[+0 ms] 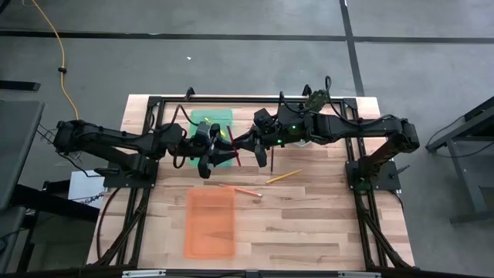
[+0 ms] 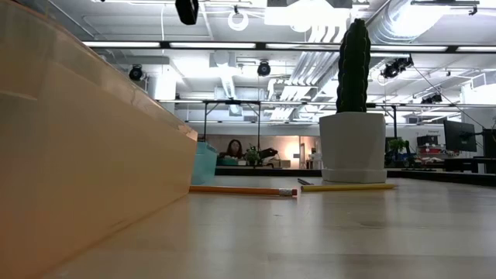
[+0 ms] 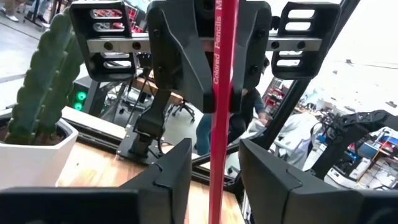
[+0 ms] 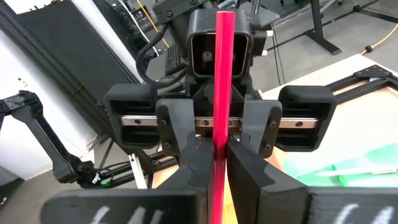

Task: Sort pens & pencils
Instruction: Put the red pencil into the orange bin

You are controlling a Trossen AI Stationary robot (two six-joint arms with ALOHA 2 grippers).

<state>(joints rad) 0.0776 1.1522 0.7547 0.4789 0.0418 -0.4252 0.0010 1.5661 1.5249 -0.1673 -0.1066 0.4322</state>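
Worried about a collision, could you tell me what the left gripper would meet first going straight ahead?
Probably the right gripper, facing it head-on and gripping the red pencil; their gap is unclear.

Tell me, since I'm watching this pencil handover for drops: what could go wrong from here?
1. The red pencil is gripped only by the right gripper; the left gripper is open around it. If the right lets go early, it may fall.
2. The grippers face each other closely and might collide.
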